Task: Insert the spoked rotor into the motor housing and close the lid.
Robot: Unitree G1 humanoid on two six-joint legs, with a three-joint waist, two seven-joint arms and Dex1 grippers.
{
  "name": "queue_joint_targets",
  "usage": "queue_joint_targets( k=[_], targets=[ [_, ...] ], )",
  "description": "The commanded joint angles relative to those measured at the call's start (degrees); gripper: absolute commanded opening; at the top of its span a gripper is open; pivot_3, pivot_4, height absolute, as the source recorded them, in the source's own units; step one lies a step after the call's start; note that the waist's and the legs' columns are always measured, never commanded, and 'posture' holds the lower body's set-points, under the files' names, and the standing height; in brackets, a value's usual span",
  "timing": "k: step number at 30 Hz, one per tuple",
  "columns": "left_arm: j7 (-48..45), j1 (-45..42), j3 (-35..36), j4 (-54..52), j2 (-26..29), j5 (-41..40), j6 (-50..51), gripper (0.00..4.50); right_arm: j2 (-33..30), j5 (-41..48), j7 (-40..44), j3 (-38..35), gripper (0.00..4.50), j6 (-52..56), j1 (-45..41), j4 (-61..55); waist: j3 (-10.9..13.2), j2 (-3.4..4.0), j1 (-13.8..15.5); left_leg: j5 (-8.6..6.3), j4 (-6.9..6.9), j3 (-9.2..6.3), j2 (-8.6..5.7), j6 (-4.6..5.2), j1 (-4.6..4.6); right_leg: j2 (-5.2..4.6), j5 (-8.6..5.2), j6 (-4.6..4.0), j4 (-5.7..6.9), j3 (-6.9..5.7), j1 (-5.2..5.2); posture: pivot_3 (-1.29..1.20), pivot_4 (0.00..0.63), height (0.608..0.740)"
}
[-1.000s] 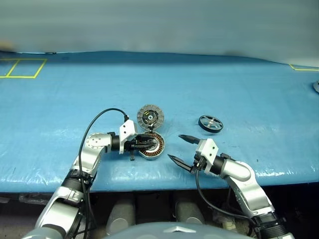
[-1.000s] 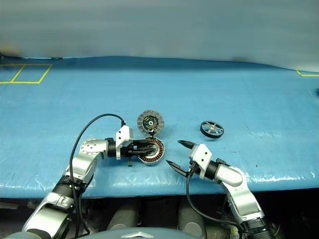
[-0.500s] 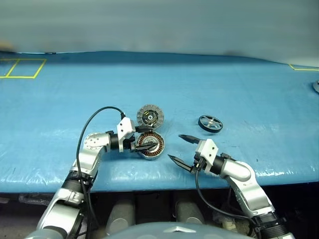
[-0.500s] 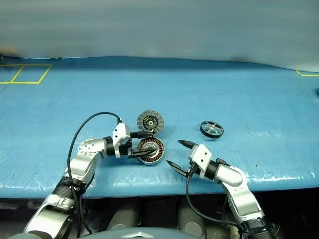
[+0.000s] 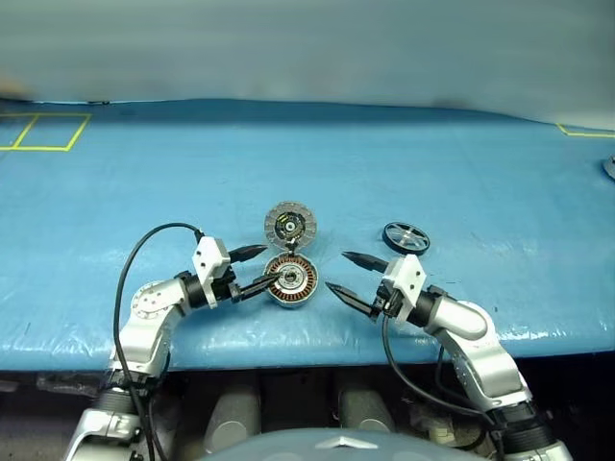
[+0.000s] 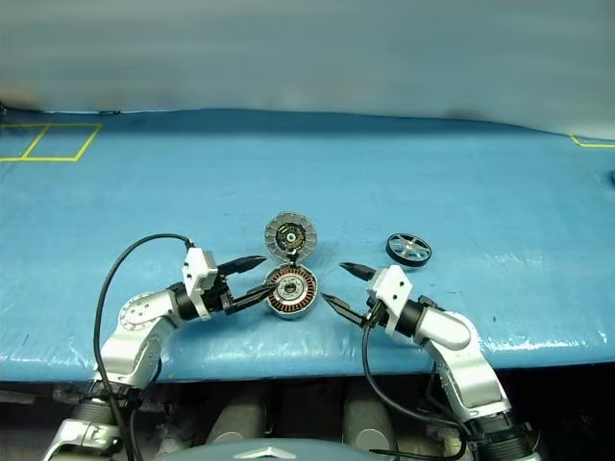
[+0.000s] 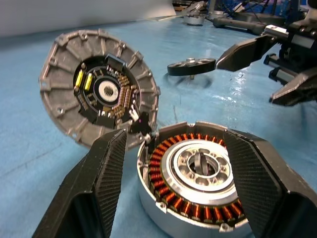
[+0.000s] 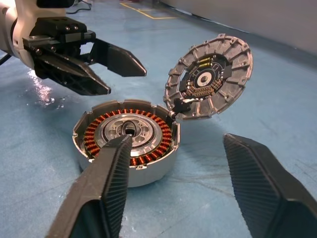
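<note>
the left hand (image 5: 258, 270) gapes empty beside the round silver copper-wound motor housing (image 5: 291, 280); the right hand (image 5: 338, 274), open, wouldn't knock its tilted grey lid (image 5: 289, 226) reaching the dark spoked rotor (image 5: 405, 237).

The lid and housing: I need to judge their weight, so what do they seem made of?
The round ribbed grey lid looks like cast metal, matte and grainy, with a dark circuit board inside. The round silver-grey motor housing looks like machined metal, smooth and shiny, ringed by glossy copper-coloured wire windings.

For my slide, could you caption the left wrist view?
Open left gripper facing the motor housing, lid open.
</note>
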Motion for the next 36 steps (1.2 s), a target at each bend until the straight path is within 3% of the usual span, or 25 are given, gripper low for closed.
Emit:
queue_joint_targets(
  k=[1,3,7,10,12,36],
  targets=[
    [1.47,0.72,1.14,-1.53,-0.12,-0.11,-1.09,3.32,-0.17,0.22,1.25,1.39,1.81,0.33,-2.20,-2.78,0.00,0.00,-0.03,0.00,0.00,0.00,0.00,0.00,0.00,0.00,0.00,0.00,0.00,0.00,0.00,0.00,0.150,0.740],
    [1.82,1.34,1.24,-1.80,-0.27,-0.35,-1.21,3.32,-0.54,-1.17,2.08,3.58,1.15,1.31,-3.39,-2.99,0.00,0.00,-0.05,0.00,0.00,0.00,0.00,0.00,-0.01,0.00,0.00,0.00,0.00,0.00,-0.01,0.00,0.150,0.740],
    [1.84,2.41,1.14,-1.98,-0.19,-0.27,-1.97,3.32,0.01,-3.86,1.92,7.11,1.15,3.02,-5.51,-2.38,0.00,0.00,-0.08,0.00,-0.02,0.00,0.00,0.00,-0.01,0.00,0.00,0.00,0.00,0.00,-0.02,0.00,0.150,0.740],
    [1.88,3.20,1.53,-2.32,-0.11,-0.76,-2.12,3.32,1.55,-6.66,0.69,9.84,0.61,3.61,-8.23,-0.36,0.00,0.00,-0.23,0.00,-0.01,0.02,0.00,0.00,0.00,0.00,0.00,0.00,0.00,0.02,-0.02,0.00,0.150,0.740],
    [2.29,3.56,1.77,-2.50,-0.08,-0.72,-2.27,3.32,2.86,-7.91,-0.37,10.74,0.02,3.42,-9.28,1.10,0.00,0.00,-0.20,0.00,0.01,0.02,0.01,0.00,0.01,0.00,0.00,0.00,0.02,0.01,-0.02,0.00,0.150,0.740],
    [4.77,5.37,1.84,-2.06,0.06,0.13,-3.99,3.32,8.28,-13.06,-1.89,13.61,0.02,1.11,-15.71,10.44,0.00,0.00,-0.36,0.00,-0.01,0.02,0.01,0.00,0.01,0.02,0.01,-0.01,0.03,0.01,-0.03,0.00,0.150,0.740]
  ],
)
